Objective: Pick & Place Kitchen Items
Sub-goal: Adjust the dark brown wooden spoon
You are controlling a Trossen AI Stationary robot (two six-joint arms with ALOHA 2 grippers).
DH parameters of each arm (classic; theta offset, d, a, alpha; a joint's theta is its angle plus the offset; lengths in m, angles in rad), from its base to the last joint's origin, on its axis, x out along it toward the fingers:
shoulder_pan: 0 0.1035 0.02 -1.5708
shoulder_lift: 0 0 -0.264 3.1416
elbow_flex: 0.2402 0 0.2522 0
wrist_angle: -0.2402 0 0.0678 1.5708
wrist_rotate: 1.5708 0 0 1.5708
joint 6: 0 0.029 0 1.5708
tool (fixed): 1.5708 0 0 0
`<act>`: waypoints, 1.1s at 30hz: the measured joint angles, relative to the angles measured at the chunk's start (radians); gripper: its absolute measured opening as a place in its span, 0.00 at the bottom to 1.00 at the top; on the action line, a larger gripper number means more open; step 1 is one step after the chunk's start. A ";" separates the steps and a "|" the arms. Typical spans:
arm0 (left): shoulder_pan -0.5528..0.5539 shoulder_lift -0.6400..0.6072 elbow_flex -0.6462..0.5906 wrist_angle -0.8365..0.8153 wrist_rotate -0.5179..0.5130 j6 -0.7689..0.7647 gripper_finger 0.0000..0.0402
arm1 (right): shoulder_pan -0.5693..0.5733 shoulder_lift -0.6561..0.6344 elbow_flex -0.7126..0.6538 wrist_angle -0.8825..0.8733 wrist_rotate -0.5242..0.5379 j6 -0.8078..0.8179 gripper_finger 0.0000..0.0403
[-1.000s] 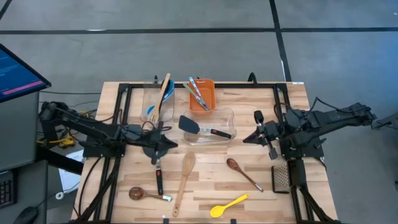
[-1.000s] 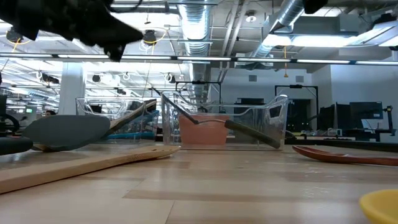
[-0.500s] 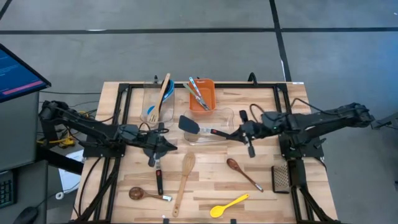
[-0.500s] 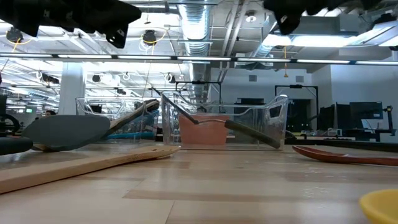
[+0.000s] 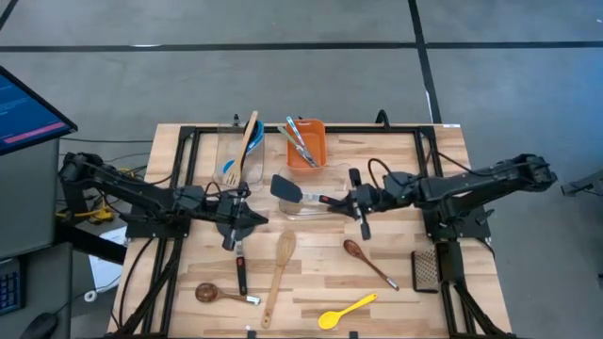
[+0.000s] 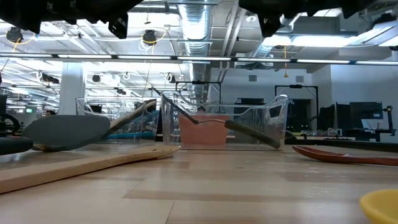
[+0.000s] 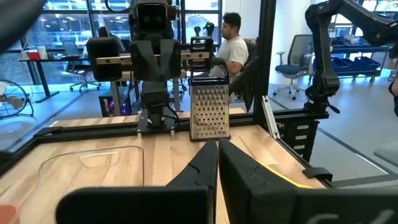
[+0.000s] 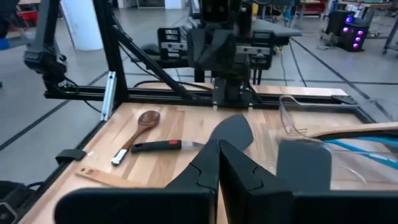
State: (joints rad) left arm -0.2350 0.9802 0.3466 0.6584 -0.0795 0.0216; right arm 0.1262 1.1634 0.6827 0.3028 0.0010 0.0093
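On the left, the left gripper hangs above the wooden table with its fingers pressed together on nothing, over the head of a black turner lying beside a long wooden spoon; a dark wooden spoon and a yellow spoon lie nearer the front edge. Behind it a tall clear plastic tub already holds a wooden and a blue utensil, and an orange rectangular bin holds several more. In the middle a wide clear tub carries a blue-headed spatula with a black handle, half over its rim. To its right the right gripper, fingers likewise closed and empty, hovers at that handle's end, with a brown wooden spoon and a metal grater further right. The step looks like an approach to the spatula handle; next the right fingers would need to part, drop astride the handle and close
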 joint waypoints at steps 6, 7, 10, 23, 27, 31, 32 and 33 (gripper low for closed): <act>0.000 0.000 0.000 0.000 0.000 0.000 0.00 | 0.032 -0.005 0.000 -0.003 0.000 0.000 0.00; 0.000 0.000 0.000 0.000 0.000 0.000 0.00 | 0.034 -0.005 0.000 -0.003 0.000 0.000 0.00; 0.000 0.000 0.000 0.000 -0.001 0.000 0.00 | 0.044 0.004 0.000 -0.003 0.000 0.000 0.00; 0.000 0.000 0.000 0.002 -0.002 0.000 0.00 | 0.040 0.003 0.000 -0.104 0.000 -0.001 0.00; 0.000 0.000 0.000 0.002 -0.002 0.000 0.00 | 0.040 0.003 0.000 -0.119 0.000 0.000 0.00; 0.000 0.000 0.000 0.003 -0.002 0.000 0.00 | 0.040 0.003 0.000 -0.118 0.000 0.000 0.00; 0.000 0.000 0.000 0.003 -0.002 -0.001 0.00 | 0.040 0.003 0.000 -0.118 0.000 0.000 0.00; 0.000 0.000 0.000 0.004 -0.002 -0.001 0.00 | 0.040 0.003 0.000 -0.118 0.000 0.000 0.00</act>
State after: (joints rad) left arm -0.2345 0.9806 0.3466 0.6621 -0.0811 0.0208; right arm 0.1661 1.1667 0.6830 0.1844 0.0006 0.0090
